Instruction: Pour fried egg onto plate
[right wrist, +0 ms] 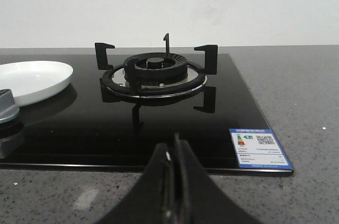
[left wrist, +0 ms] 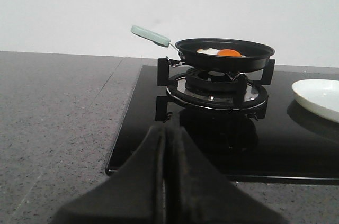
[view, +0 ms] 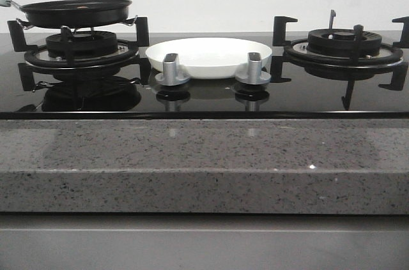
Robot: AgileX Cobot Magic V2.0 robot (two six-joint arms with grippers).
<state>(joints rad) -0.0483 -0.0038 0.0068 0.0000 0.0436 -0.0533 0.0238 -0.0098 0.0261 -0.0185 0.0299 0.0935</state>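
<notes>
A small black frying pan (view: 75, 12) with a pale green handle (left wrist: 150, 35) sits on the left burner (view: 81, 48). In the left wrist view the fried egg (left wrist: 218, 52), cream-white with an orange yolk, lies in the pan (left wrist: 225, 53). The white plate (view: 208, 57) rests on the black glass hob between the burners; it also shows in the left wrist view (left wrist: 319, 97) and the right wrist view (right wrist: 33, 80). My left gripper (left wrist: 168, 128) is shut and empty, over the hob's near left edge, short of the pan. My right gripper (right wrist: 174, 147) is shut and empty, before the right burner (right wrist: 154, 78).
Two silver knobs (view: 172, 69) (view: 254, 69) stand in front of the plate. The right burner (view: 345, 45) carries nothing. A blue energy label (right wrist: 259, 148) is stuck on the hob's corner. A grey speckled stone counter (view: 204, 165) surrounds the hob; a white wall is behind.
</notes>
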